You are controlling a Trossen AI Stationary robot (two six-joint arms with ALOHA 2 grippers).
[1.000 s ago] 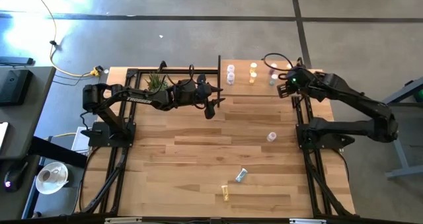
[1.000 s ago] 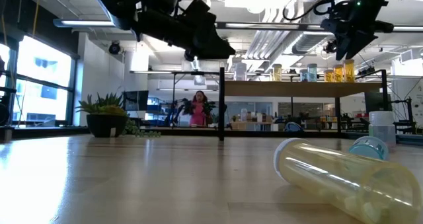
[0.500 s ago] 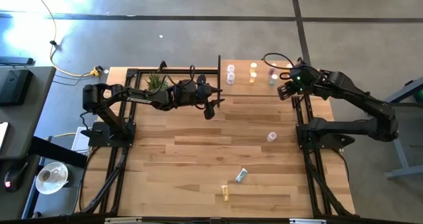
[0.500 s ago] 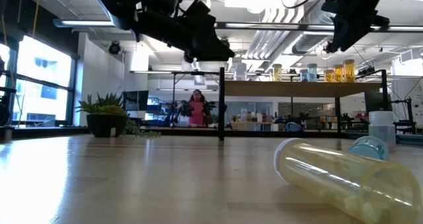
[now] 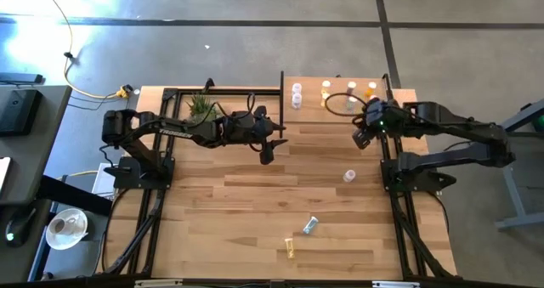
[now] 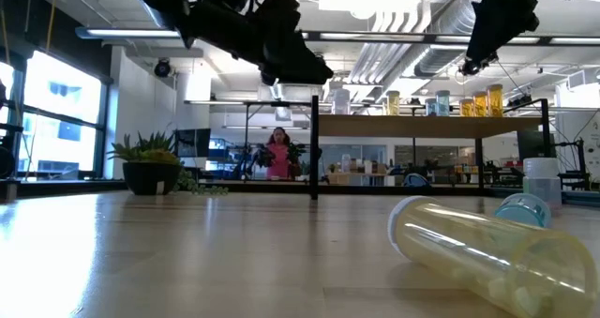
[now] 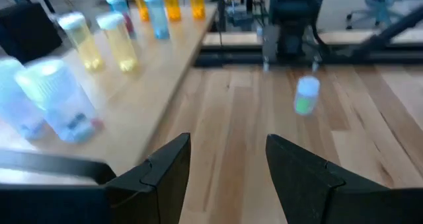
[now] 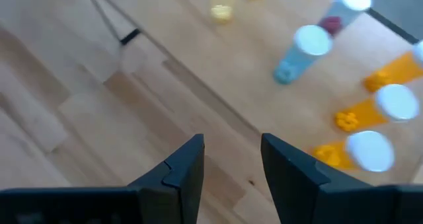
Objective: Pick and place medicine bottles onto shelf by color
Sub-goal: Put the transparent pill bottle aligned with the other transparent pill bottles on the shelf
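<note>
Hovering open and empty, the right claw [image 5: 360, 138] hangs just beside the shelf [image 5: 340, 114], its medicine bottles [image 8: 301, 52] ahead; the left claw [image 5: 265, 155], also open, waits mid-desk.

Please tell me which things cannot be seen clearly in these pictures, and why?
- Shelf bottle colours: too small in the high view.
- Yellow lying bottle: cut off by the low view's edge.
- Standing bottle on the table: blurred in the left wrist view.
- Person: far off and tiny in the low view.
</note>
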